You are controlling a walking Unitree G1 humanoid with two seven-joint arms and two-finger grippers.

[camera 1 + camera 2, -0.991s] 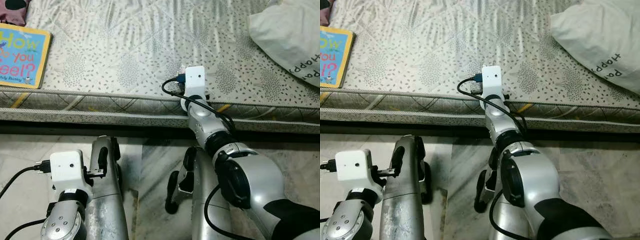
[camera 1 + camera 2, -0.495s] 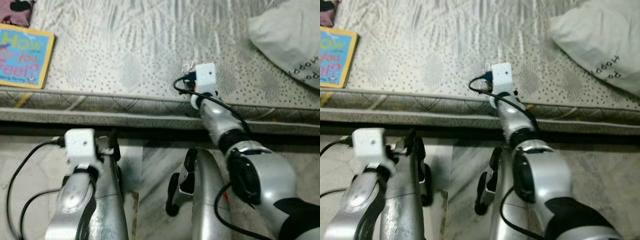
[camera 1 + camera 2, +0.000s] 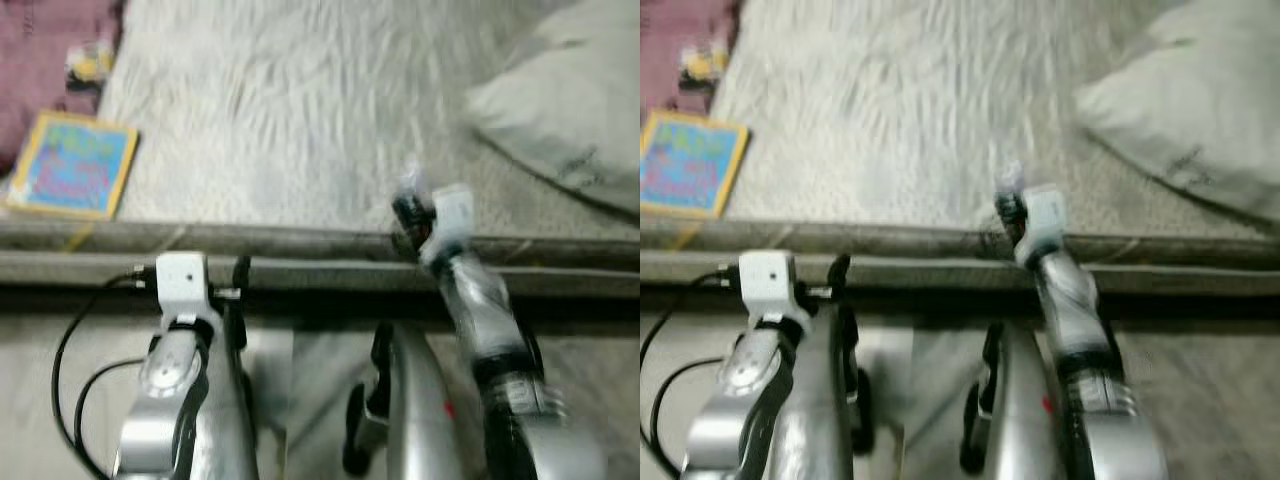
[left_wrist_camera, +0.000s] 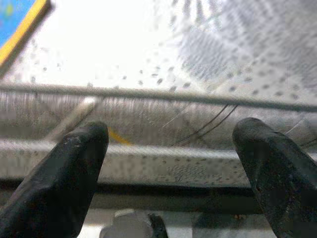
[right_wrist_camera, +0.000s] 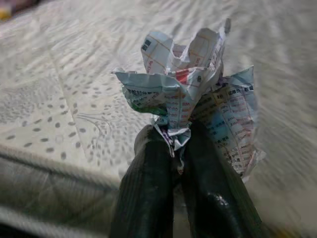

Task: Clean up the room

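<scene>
The right arm (image 3: 480,310) reaches forward, its gripper (image 5: 179,144) with jaws clamped together. The left arm (image 3: 165,390) is raised to about the same height, its gripper (image 4: 171,148) with jaws spread wide.

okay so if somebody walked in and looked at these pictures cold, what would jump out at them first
Probably the crumpled printed paper pinched between the shut black fingers of the right gripper, held over the patterned mattress near its front edge. Next, the bright blue and yellow children's book lying on the mattress at the robot's far left, and the white pillow at the far right. The left gripper is open, facing the mattress's side.
</scene>
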